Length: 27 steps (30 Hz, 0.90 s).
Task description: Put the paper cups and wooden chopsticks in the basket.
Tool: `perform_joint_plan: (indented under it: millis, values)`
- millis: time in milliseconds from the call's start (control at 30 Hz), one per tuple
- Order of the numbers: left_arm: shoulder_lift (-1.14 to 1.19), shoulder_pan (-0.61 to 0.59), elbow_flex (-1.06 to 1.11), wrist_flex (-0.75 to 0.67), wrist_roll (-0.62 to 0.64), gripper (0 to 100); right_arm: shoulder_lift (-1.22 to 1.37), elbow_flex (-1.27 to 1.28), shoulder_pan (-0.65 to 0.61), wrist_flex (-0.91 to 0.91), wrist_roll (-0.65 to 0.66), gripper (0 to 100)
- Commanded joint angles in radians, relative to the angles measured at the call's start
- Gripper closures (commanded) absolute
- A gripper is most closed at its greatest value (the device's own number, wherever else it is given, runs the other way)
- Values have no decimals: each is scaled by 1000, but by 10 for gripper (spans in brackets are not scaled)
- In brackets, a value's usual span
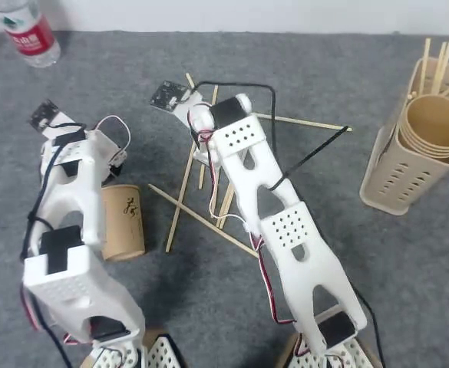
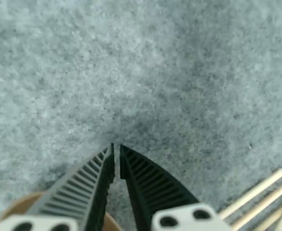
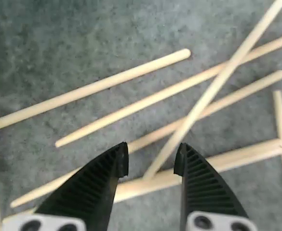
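Left claw shut, empty, close by the cup, which lay on its side. Right claw open, nearer the sticks. One chopstick ended between its jaws and ran lengthwise away from it. Basket well off right.

Bare carpet lies open between the basket and the scattered chopsticks, while stacked cups and upright sticks crowd the basket's mouth, and a bottle stands well away from it.
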Motion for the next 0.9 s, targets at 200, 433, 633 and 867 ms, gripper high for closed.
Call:
perform_joint_plan:
  millis: [200, 433, 633, 867]
  values:
    - [-32, 8, -5, -17, 3, 987, 31, -20, 22, -65, -6, 833]
    - [-32, 8, -5, -17, 3, 987, 42, -12, 28, -110, -6, 863]
    - [-32, 8, -5, -17, 3, 987, 39, -18, 33, -105, -5, 980]
    - [-32, 8, -5, -17, 3, 987, 19, -34, 35, -18, 49, 991]
